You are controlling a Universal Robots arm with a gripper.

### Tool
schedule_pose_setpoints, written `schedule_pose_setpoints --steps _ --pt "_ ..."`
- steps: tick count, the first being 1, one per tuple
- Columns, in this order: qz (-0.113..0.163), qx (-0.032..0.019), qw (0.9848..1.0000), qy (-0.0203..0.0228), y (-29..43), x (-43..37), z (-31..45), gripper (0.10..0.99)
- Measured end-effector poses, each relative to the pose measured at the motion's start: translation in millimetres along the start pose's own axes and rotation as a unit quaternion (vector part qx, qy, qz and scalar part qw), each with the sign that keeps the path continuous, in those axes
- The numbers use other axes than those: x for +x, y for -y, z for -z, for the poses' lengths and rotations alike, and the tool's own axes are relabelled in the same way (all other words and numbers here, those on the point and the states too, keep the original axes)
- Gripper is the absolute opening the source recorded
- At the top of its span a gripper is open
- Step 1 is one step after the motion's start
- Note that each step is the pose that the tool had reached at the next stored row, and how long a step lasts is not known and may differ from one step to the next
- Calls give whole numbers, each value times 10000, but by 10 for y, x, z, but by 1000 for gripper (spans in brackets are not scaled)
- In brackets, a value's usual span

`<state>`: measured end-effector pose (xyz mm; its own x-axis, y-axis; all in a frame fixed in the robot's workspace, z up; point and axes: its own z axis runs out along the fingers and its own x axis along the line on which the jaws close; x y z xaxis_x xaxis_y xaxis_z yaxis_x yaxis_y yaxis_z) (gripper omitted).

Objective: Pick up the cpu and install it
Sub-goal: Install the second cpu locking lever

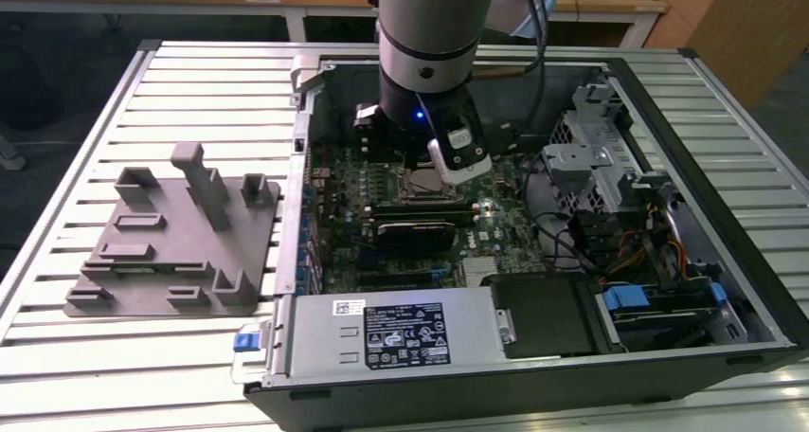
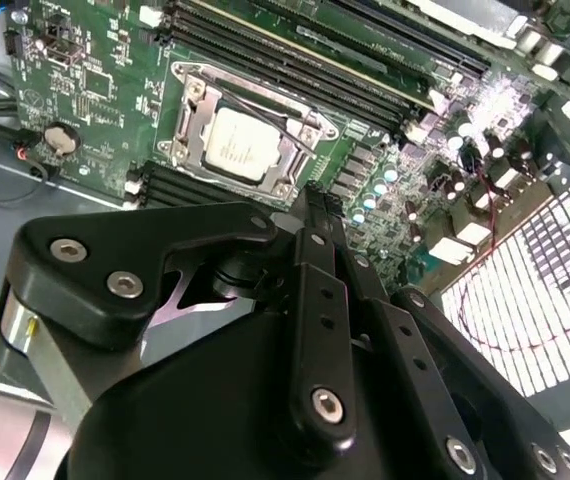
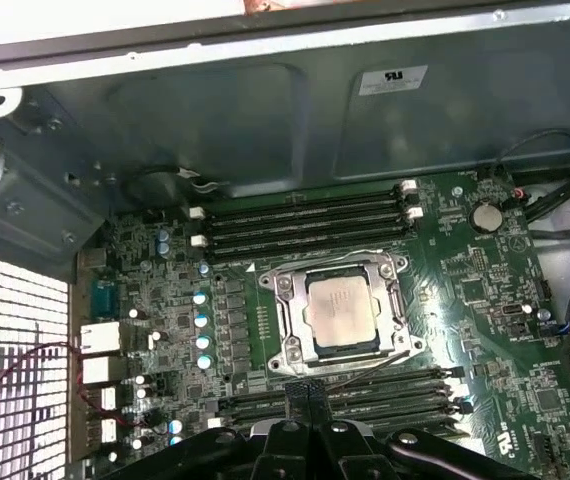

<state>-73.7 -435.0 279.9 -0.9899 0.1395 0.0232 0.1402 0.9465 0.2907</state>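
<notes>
Looking down into the open computer case (image 1: 708, 261) on the slatted surface (image 1: 189, 81), and spotting the cpu (image 3: 342, 308) right away. Lying flat and square inside the black socket with its metal frame (image 3: 295, 352), silver top up, between the banks of memory slots (image 3: 305, 215). Same story in the second wrist view: seeing the cpu (image 2: 242, 145) seated level, with a thin wire lever crossing one corner of the frame.

Hovering just above the board with the pincer (image 3: 303, 385), tips drawn narrow, pressed together, carrying nothing. Poised beside the socket edge in the second wrist view too, pincer (image 2: 315, 192) empty, not touching the chip.

Judging the handling now: light, stiff, thin, probably slick on that metal lid. Fragile underneath, most likely, so no dragging or tilting. Best taken by two opposite edges of the thin rim, kept level, never pressed down on the top.

On to the print. Making out faint etched lines on the chip's lid, too small to read. Noting a white label (image 3: 393, 80) on the case wall and a black-and-white sticker (image 1: 407, 335) on the power supply, dense with text, not legible here. Off in the exterior view's left, passing the grey pegged tray (image 1: 177, 233).
</notes>
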Motion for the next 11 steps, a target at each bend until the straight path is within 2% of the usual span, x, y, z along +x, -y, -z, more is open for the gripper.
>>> schedule_pose_setpoints --steps 7,11 --pt "0 5 10000 0 4 -2 -16 106" --pt "-3 30 10000 3 20 -4 -66 106"
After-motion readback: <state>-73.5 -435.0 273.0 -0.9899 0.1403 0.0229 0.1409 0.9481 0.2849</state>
